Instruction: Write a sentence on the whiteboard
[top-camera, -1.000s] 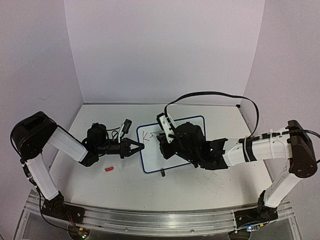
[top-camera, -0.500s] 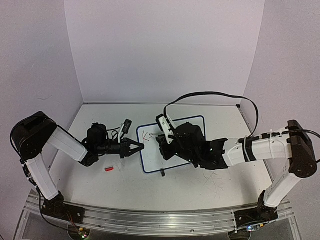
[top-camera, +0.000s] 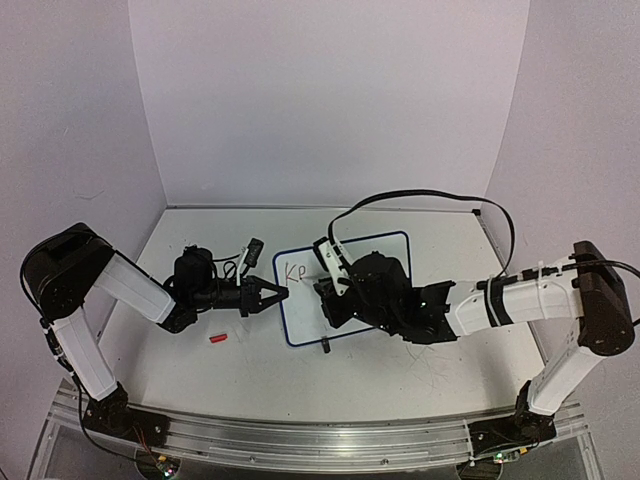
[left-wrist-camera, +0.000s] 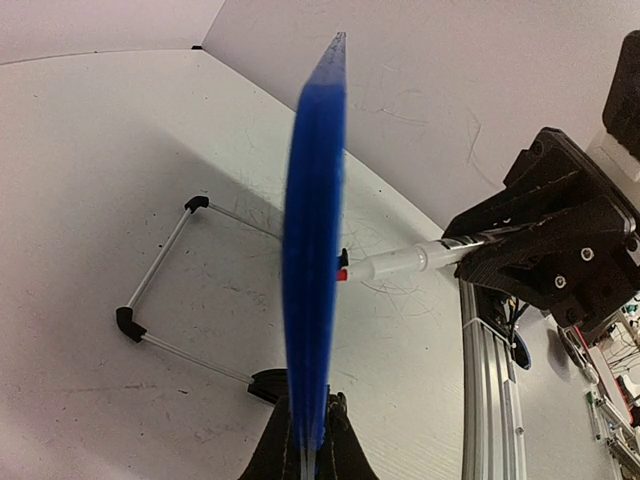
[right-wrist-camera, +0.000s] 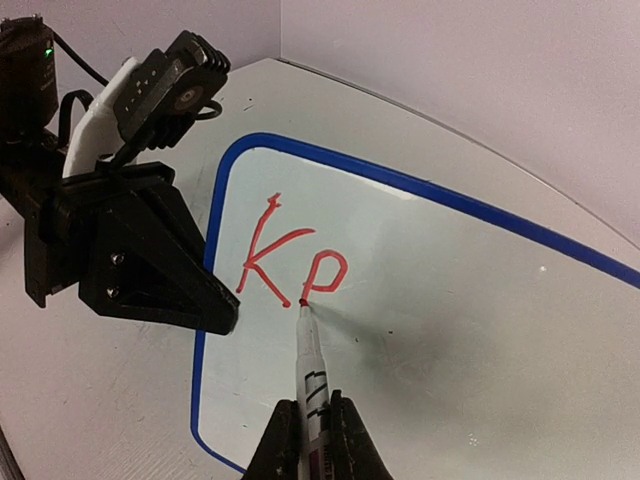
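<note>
The whiteboard (top-camera: 300, 318), white with a dark-blue rim, lies in the middle of the table. My left gripper (top-camera: 284, 293) is shut on its left edge. The left wrist view shows the board edge-on as a blue strip (left-wrist-camera: 312, 250) between the jaws of that gripper (left-wrist-camera: 308, 452). My right gripper (top-camera: 330, 290) is shut on a white marker (right-wrist-camera: 312, 372), in the right wrist view (right-wrist-camera: 310, 432) too. The marker's red tip touches the board (right-wrist-camera: 450, 300). The sentence (right-wrist-camera: 290, 265) shows only a red "K" and a loop-and-stem letter like "P", also in the top view (top-camera: 293, 270). The marker shows in the left wrist view (left-wrist-camera: 400, 263).
A small red cap (top-camera: 219, 339) lies on the table left of the board. A black clip foot (top-camera: 325, 346) sticks out at the board's near edge. A thin wire frame with black corners (left-wrist-camera: 125, 322) lies under the board. A black cable (top-camera: 420, 190) arcs over the right arm.
The marker tip has drawn on: the second red letter has grown from a short stroke into a closed loop with a stem. The right gripper shifted slightly. The left arm has not moved.
</note>
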